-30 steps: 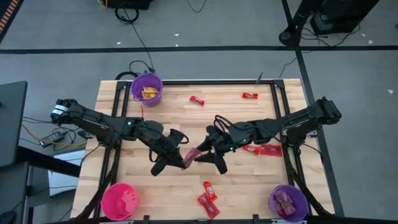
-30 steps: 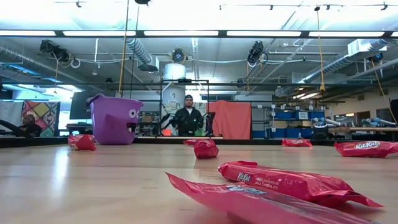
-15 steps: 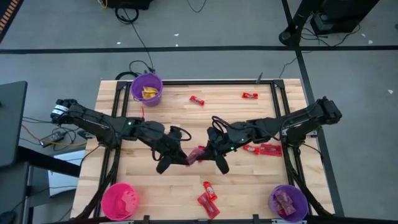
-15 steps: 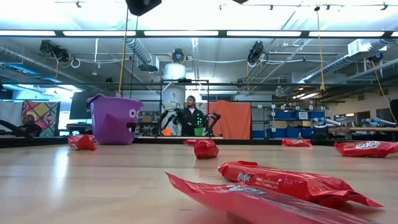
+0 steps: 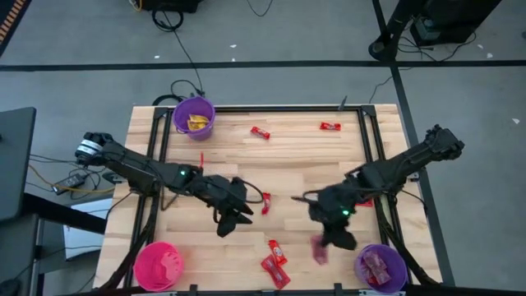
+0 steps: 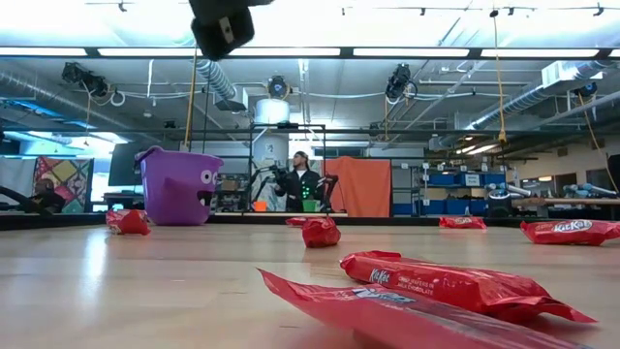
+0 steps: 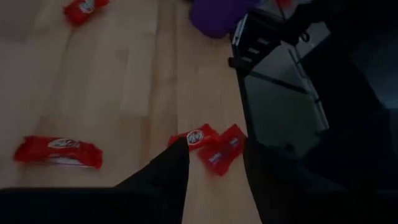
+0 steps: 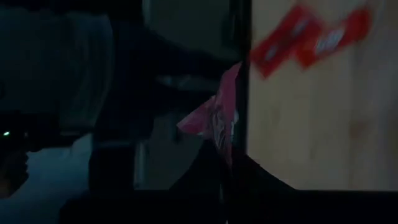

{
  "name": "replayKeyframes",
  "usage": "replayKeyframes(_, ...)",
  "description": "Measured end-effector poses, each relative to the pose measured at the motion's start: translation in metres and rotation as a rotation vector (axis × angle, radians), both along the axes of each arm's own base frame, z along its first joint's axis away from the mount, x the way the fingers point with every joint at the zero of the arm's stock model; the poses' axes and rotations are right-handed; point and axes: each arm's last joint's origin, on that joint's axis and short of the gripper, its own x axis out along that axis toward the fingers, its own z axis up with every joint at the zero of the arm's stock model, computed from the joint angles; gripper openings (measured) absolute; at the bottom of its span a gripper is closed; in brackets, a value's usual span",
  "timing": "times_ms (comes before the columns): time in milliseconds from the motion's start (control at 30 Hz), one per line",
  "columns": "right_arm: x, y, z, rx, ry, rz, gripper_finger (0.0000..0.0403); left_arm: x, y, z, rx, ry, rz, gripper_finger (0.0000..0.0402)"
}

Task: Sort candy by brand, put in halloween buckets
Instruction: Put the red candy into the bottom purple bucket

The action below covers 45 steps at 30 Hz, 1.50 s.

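Observation:
My right gripper [image 5: 327, 240] is shut on a mauve-pink candy packet [image 5: 318, 250] above the table, just left of the near-right purple bucket [image 5: 380, 267], which holds the same kind of packet. My left gripper [image 5: 237, 215] hovers open and empty left of the table's middle. In its wrist view its fingers [image 7: 177, 163] frame two red bars [image 7: 212, 148] lying farther off. A pink bucket [image 5: 158, 265] stands at the near left. A purple bucket [image 5: 194, 117] with yellow packets stands at the far left. Red bars [image 5: 265, 203] lie flat on the wood. My right gripper pinches one end of the mauve-pink packet [image 8: 219, 144] between its two fingers. The fingers slant down toward the table's near edge. The rest of the packet [image 8: 210, 115] sticks out past the fingertips, crumpled and lifted clear of the table.
More red bars lie at the far middle [image 5: 260, 132], the far right [image 5: 330, 127], beside the right arm [image 5: 362, 200] and near the front edge [image 5: 275, 261]. A black frame [image 5: 161, 144] runs along the table's sides. A person [image 6: 298, 184] stands in the room behind.
At the table's middle my right gripper shut on the packet that my left gripper held, and the left gripper opened and let go. The right gripper then swung with the packet toward the near-right purple bucket, turning downward. The left gripper sank a little.

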Motion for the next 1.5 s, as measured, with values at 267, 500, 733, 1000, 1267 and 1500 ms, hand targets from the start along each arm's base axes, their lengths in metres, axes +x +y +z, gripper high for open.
replayKeyframes(267, -0.051, 0.028, 0.004, -0.016, 0.269, 0.041, 0.0007, 0.027, -0.009, -0.035, -0.003, 0.051, 0.030, 0.0157)
replayKeyframes(500, -0.087, 0.050, -0.002, -0.101, 0.470, 0.068, 0.0007, 0.040, -0.022, -0.058, 0.091, 0.018, -0.019, 0.0157)
replayKeyframes(733, -0.102, 0.058, -0.007, -0.196, 0.516, 0.037, 0.0009, 0.045, -0.033, -0.074, 0.207, -0.015, -0.119, 0.0157)
replayKeyframes(1000, -0.114, 0.061, -0.009, -0.230, 0.641, -0.012, 0.0082, 0.042, -0.042, -0.074, 0.301, -0.075, -0.262, 0.0157)
replayKeyframes(1267, -0.126, 0.062, -0.011, -0.314, 0.658, -0.017, 0.0157, 0.040, -0.052, -0.071, 0.304, -0.130, -0.292, 0.0157)
replayKeyframes(1500, -0.122, 0.061, -0.011, -0.332, 0.570, -0.062, 0.0170, 0.046, -0.071, -0.092, 0.319, -0.166, -0.382, 0.0157)
